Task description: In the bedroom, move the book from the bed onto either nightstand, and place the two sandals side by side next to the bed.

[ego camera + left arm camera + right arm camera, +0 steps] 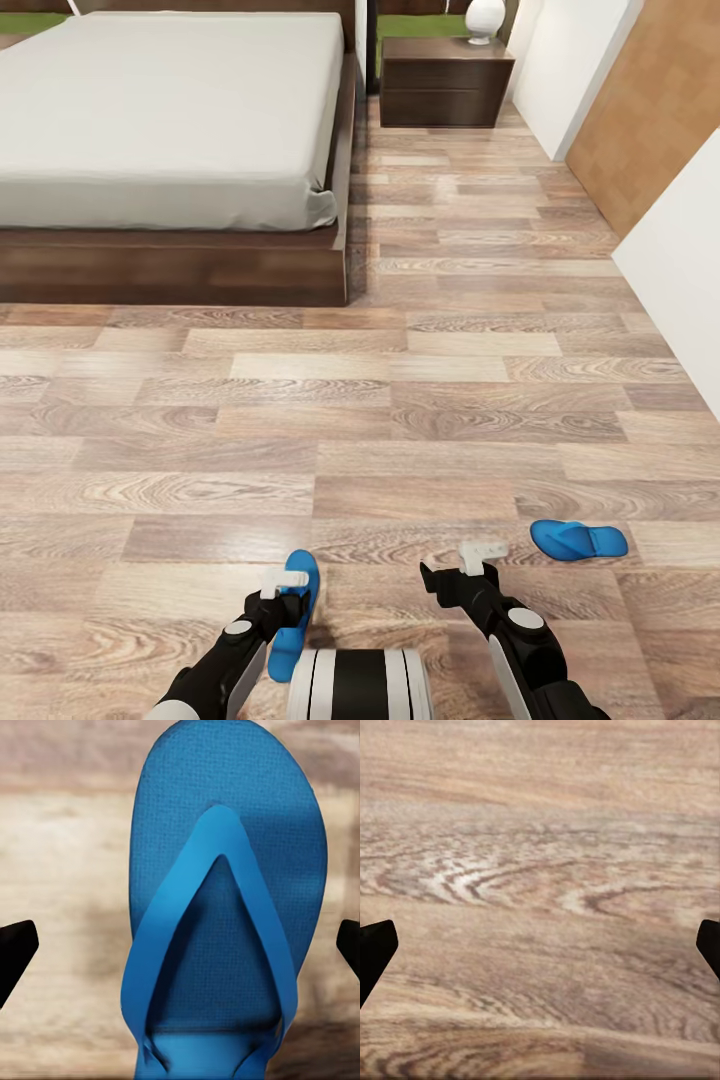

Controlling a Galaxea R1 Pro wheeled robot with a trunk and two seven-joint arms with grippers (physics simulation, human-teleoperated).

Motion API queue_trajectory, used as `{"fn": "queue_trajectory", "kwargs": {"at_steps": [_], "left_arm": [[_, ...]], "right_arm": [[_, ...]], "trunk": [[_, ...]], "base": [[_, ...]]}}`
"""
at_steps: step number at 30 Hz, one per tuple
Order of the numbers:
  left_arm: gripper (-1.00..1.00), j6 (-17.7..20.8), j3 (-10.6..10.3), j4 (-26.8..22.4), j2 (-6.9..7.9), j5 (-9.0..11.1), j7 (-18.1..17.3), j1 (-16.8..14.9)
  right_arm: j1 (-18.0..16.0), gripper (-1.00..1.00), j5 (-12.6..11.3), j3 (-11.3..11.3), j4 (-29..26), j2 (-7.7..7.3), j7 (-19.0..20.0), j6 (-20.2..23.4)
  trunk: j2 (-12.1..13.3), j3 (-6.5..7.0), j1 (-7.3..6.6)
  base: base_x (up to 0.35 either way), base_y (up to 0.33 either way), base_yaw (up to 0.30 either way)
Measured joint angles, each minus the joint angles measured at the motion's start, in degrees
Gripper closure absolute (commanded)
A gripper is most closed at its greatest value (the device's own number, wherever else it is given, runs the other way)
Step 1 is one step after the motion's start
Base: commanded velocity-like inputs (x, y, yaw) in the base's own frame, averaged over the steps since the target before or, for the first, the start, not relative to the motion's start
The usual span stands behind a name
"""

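Wood plank floor stretches before the bed and nightstand. Left tool hangs spread wide over one sandal; right tool, also spread and empty, is near the other sandal.

I see the plank floor carrying two blue sandals, one near centre, one well apart rightward, plus bed and nightstand.

Near sandal partly hidden by left arm; lamp cut off.
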Motion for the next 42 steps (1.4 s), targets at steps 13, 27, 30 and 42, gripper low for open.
{"fn": "queue_trajectory", "kwargs": {"at_steps": [13, 27, 30, 42], "left_arm": [[-1.00, 0.00, 0.00, -0.24, 0.00, 0.00, 0.00, 0.02], [-1.00, 0.00, 0.00, -0.29, -0.03, 0.00, 0.00, 0.01], [-1.00, 0.00, 0.00, -0.38, -0.05, 0.00, 0.00, 0.00], [-1.00, 0.00, 0.00, -0.68, -0.02, 0.00, 0.00, 0.03]], "right_arm": [[0.00, -1.00, 0.09, -0.08, -0.59, -0.06, -0.01, -0.08], [3.55, -1.00, 0.07, -0.02, -6.75, 0.06, -0.01, -0.12], [4.71, -1.00, 0.07, -0.01, -7.45, 0.11, -0.01, -0.13], [6.57, -1.00, 0.02, 0.04, -8.57, 0.31, 0.03, -0.21]], "trunk": [[-0.03, -0.45, 0.05], [-0.03, -0.45, 0.05], [-0.03, -0.45, 0.05], [-0.03, -0.45, 0.05]], "base": [[0.000, 0.000, 0.000], [0.000, 0.000, 0.000], [0.000, 0.000, 0.000], [0.000, 0.000, 0.000]]}}
